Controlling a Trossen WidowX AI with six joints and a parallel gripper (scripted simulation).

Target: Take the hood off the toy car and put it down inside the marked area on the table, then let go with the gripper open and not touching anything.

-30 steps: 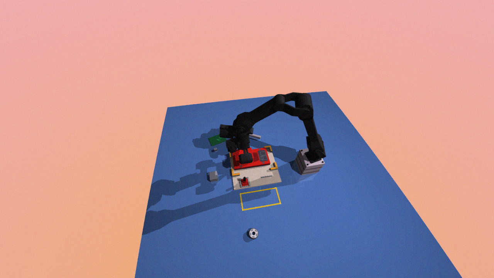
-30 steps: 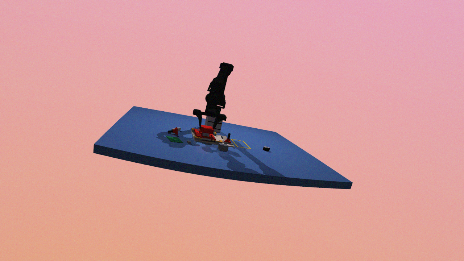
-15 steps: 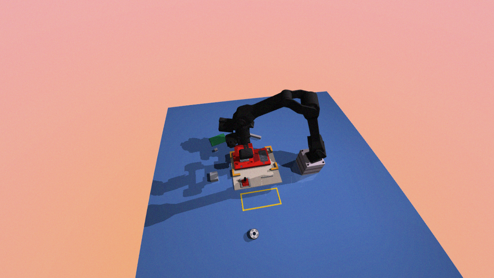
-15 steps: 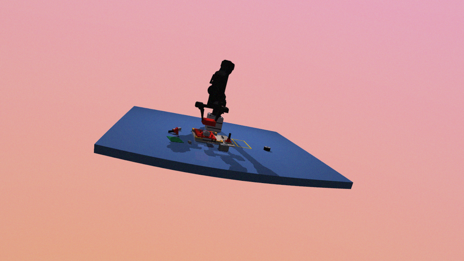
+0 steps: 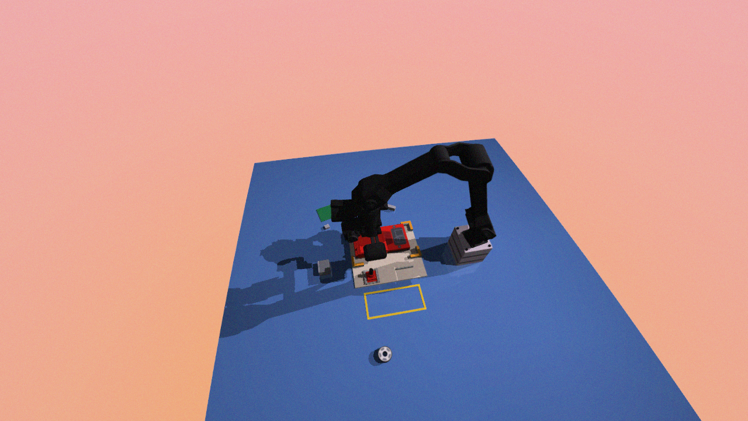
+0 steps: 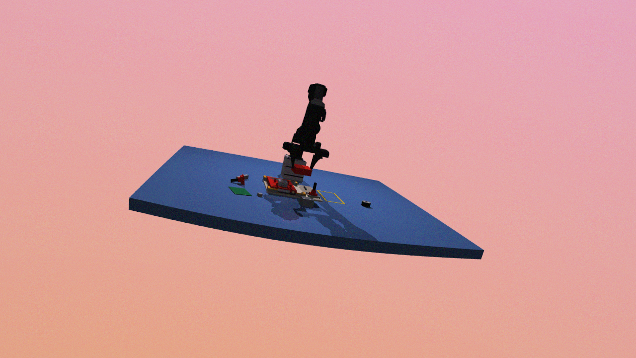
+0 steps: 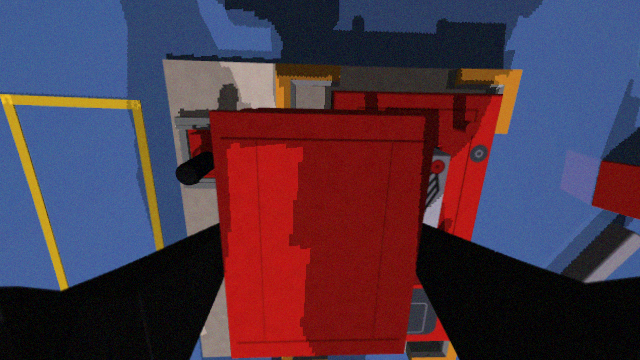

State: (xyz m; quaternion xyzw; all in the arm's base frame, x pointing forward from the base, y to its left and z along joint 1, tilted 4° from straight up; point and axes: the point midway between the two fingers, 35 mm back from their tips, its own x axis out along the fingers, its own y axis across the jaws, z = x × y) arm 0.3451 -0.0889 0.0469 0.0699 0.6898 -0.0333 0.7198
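Red hood clamped between black hand fingers, toy car beneath, yellow marked area left.

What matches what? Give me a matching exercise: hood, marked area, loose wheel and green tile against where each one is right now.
1 hood
2 marked area
3 loose wheel
4 green tile

A partly hidden by the arm in the top view
B clamped in the gripper, lifted above the toy car
C alone, past the yellow rectangle
D beside the beige base plate

Pairs: 1-B, 2-D, 3-C, 4-A
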